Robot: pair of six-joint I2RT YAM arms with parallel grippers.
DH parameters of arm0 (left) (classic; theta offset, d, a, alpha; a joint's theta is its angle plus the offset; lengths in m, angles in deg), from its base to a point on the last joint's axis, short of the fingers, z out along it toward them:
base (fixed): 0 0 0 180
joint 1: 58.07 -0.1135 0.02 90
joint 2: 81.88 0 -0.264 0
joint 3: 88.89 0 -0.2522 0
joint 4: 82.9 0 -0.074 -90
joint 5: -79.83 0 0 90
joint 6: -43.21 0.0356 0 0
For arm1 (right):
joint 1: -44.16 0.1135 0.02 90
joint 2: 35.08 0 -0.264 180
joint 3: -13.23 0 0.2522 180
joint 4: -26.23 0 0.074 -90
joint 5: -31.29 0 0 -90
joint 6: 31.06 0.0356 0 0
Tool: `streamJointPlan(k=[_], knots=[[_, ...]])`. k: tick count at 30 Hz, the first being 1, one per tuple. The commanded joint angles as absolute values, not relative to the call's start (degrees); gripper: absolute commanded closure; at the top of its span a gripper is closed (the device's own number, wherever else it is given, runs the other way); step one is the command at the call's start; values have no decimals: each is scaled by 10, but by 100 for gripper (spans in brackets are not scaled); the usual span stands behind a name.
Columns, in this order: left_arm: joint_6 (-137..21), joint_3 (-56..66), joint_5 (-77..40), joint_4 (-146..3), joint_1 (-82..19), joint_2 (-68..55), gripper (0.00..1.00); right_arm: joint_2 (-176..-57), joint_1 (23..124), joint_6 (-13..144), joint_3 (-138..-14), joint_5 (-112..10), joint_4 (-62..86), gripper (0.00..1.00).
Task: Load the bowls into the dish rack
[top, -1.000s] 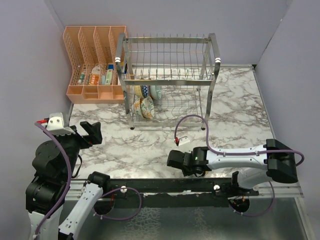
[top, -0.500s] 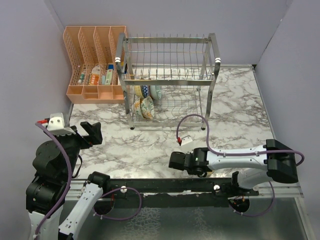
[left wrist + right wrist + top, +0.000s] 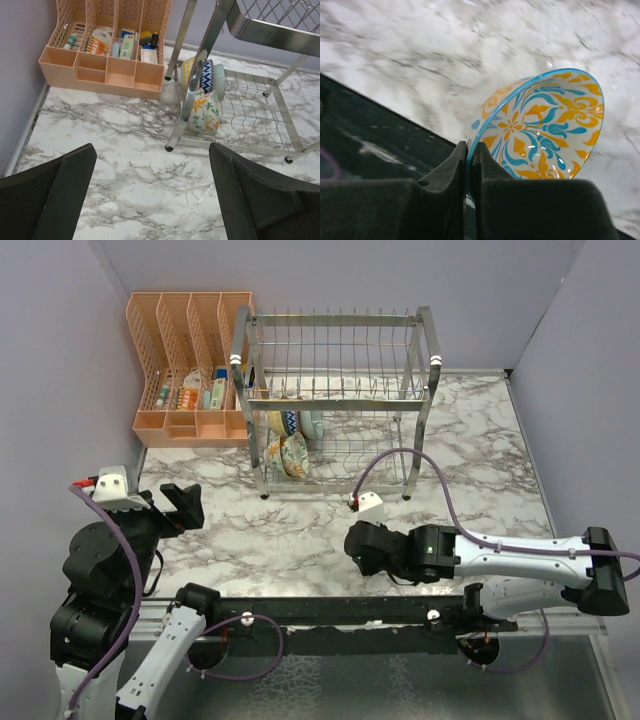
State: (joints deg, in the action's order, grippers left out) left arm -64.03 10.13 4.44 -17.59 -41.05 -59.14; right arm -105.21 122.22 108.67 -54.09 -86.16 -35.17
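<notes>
1. Right gripper (image 3: 469,152): the jaws are clamped on the rim of the held bowl (image 3: 540,130). One finger lies against the outer wall and the other against the inner wall. The held bowl has a blue rim and an orange and teal floral interior. It is tilted, with its opening facing the wrist camera, and extends forward and to the right of the fingertips. The marble table (image 3: 420,55) lies beyond it.

2. In the overhead view the right gripper (image 3: 362,545) sits low over the marble table (image 3: 480,450), with the dish rack (image 3: 335,400) ahead of it and apart from it. The held bowl is hidden under the hand in that view.

3. Left gripper (image 3: 152,150): the fingers (image 3: 75,190) stand wide apart and hold nothing. In the overhead view the left gripper (image 3: 185,502) is raised at the left edge of the table.

4. Ahead and to the right of the left gripper stands the dish rack (image 3: 240,115). The racked bowls (image 3: 202,95) stand on edge at the near-left end of its lower tier (image 3: 290,440).

5. Ahead and to the left of the left gripper, just beside the rack, is the peach organizer (image 3: 105,70) (image 3: 190,370)
</notes>
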Motion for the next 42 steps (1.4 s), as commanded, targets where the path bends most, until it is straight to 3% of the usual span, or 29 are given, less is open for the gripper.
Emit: streamJointPlan(k=[1, 11, 21, 34, 42], knots=[[-634, 78, 49, -189, -407, -585, 1, -1025, 1218, 993, -574, -807, -180, 99], [-631, 53, 51, -192, -407, -582, 1, -1084, 1049, 946, -565, -441, 64, 99], [-629, 34, 59, -183, -406, -582, 1, -1181, 989, 1042, -551, -228, 238, 99], [-632, 25, 59, -179, -406, -578, 1, -1279, 878, 1134, -586, -107, 350, 99], [-632, 18, 64, -173, -406, -575, 1, -1279, 817, 1149, -601, -131, 376, 99]])
